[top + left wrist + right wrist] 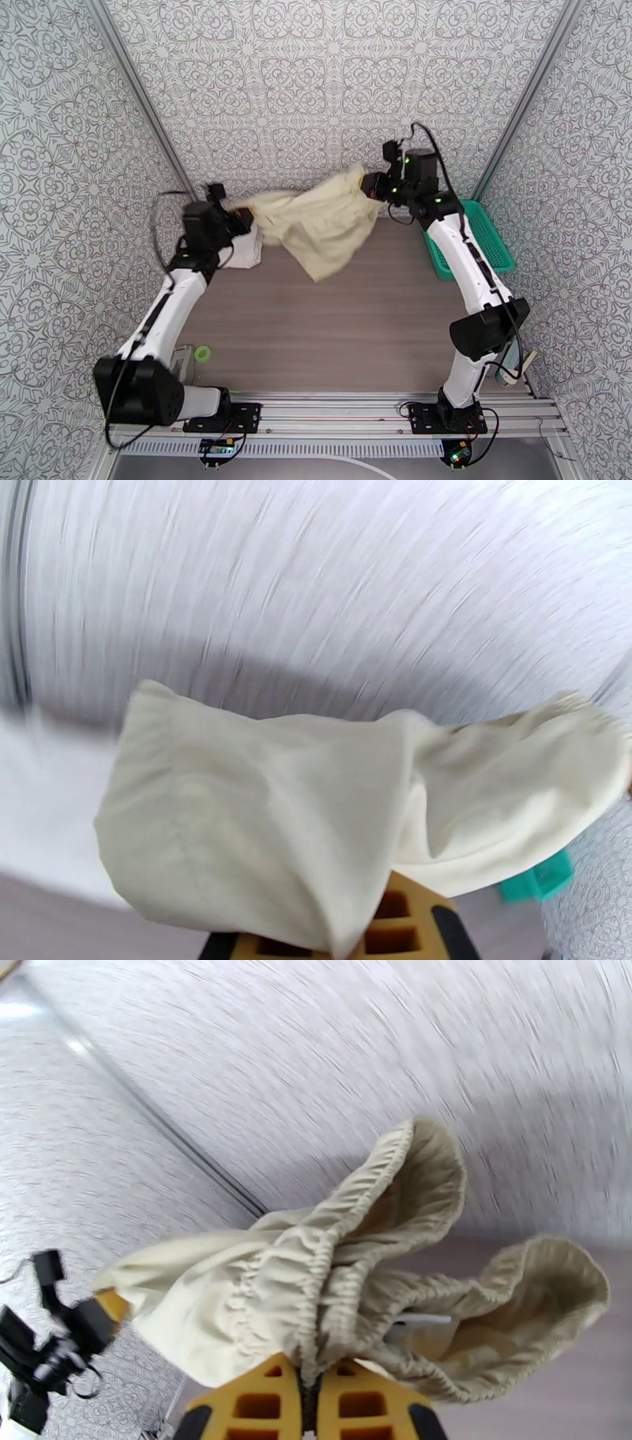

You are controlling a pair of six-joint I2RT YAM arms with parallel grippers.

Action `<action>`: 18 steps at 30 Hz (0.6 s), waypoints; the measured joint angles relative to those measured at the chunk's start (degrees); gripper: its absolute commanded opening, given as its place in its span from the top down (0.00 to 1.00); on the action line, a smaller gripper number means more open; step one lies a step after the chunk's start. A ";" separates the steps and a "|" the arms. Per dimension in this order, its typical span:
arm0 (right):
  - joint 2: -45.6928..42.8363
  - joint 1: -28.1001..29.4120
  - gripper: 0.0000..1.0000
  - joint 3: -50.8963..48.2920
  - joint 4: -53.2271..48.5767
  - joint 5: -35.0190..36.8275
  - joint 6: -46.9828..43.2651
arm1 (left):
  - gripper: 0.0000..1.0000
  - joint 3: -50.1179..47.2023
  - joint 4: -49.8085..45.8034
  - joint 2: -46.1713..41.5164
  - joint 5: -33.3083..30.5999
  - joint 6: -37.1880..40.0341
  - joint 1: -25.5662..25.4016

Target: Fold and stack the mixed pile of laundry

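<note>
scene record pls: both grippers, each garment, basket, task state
left gripper: shut on shorts, one end
right gripper: shut on shorts, at the elastic waistband
shorts: beige, spread between the two grippers, lifted; one flap hangs toward the table, contact unclear
T-shirt: white, folded flat on the table under the left gripper
basket: green mesh, right side, beside the right arm
task state: T-shirt folded, shorts not folded yet
</note>
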 measured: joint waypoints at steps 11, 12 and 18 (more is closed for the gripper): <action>-27.91 -0.26 0.59 -45.42 12.46 0.11 -4.31 | 0.55 -18.97 -6.45 -25.14 -8.15 2.25 -13.46; -30.29 -0.35 0.47 -51.80 13.03 0.87 -4.63 | 0.47 -23.76 -7.39 -26.97 -8.96 1.18 -15.47; -38.49 -1.36 0.19 -82.84 13.66 6.88 -0.24 | 0.33 -47.80 -19.26 -34.95 -16.46 -11.19 -25.97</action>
